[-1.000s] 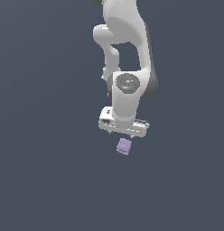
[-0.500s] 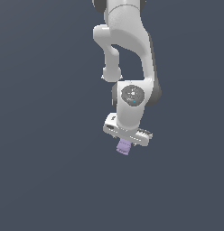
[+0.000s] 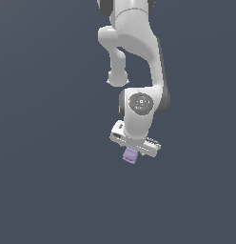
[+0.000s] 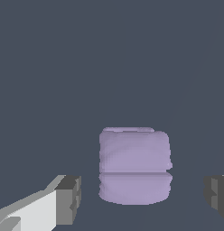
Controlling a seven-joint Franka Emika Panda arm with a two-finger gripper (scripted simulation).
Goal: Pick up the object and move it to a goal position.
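Observation:
The object is a small pale lilac block resting on the dark grey surface. In the exterior view the white gripper sits directly over it, with only the block's lower part showing under the hand. In the wrist view the block lies between the two dark finger pads, one on each side. A clear gap separates each pad from the block, so the gripper is open around it and not touching.
The white arm reaches down from the top of the exterior view. A plain dark grey surface fills the rest of both views, with no other objects visible.
The arm has lowered and the hand has come down over the block. The block has stayed in place.

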